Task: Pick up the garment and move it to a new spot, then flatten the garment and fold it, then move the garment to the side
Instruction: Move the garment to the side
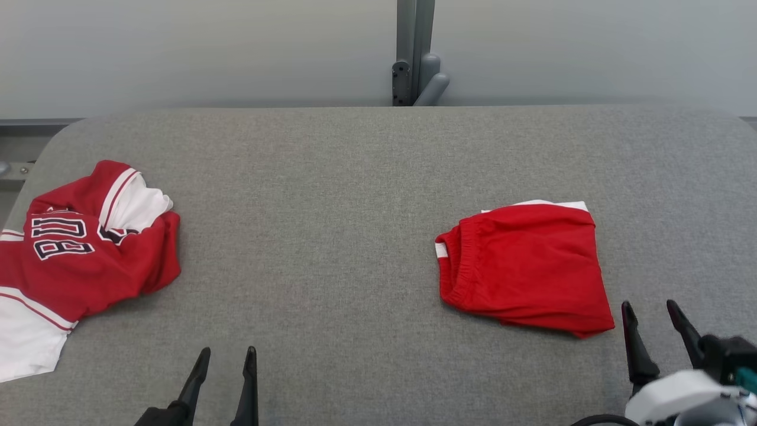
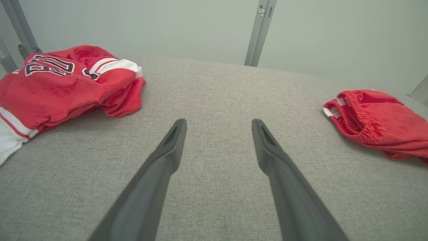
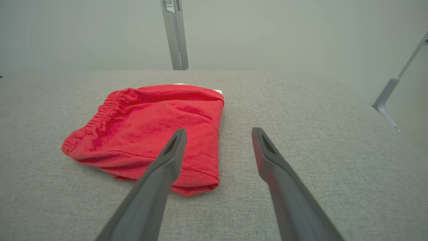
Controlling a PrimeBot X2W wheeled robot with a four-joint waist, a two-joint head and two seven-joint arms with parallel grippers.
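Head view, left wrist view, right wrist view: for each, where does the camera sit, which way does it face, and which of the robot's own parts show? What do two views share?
Head view: on the head, facing forward and down at the table; left gripper and right gripper show at the bottom.
Left wrist view: on the left wrist, facing along its open fingers, jersey left, shorts right.
Right wrist view: on the right wrist, facing along its open fingers at the shorts.
Shared: all three show the shorts.
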